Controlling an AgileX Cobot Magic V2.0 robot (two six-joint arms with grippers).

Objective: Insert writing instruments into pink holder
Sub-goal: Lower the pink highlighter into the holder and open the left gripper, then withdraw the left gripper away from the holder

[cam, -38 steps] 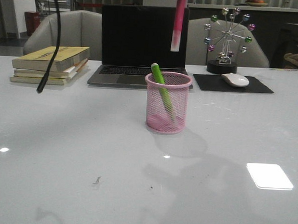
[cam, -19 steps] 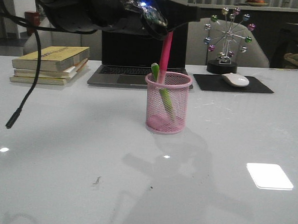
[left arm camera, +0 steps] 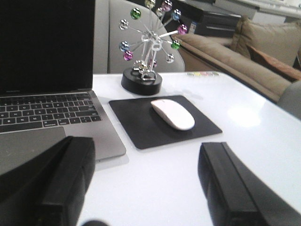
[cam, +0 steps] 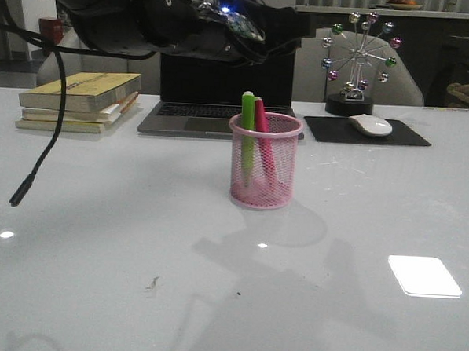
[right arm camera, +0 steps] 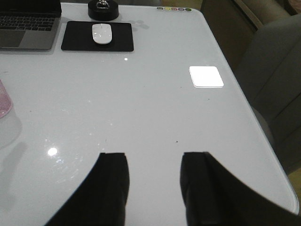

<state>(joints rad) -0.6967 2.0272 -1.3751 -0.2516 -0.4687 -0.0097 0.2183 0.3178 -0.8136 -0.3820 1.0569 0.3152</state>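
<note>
Count: two markers are standing in one holder. The lime green marker and the pink marker are both sitting inside the pink holder, their upper ends projecting above its rim and lying close together; the lower ends are spreading slightly apart behind the mesh. The holder is a pink wire-mesh cup with a solid rim, standing upright on the white table, in front of the one laptop. Whether the markers' caps are pointing down is hard to make out through the mesh.

One stack of books is lying at the table's left, one white mouse is resting on one black mouse pad at the right, and one ferris-wheel ornament is standing behind the pad.

The left gripper is hanging above the table with its fingers spread wide and nothing between them; in the front view only the dark arm above the holder is showing, cut off by the top edge. The right gripper is likewise parted and holding nothing, over bare table; just a sliver of the holder is showing at that view's edge.
</note>
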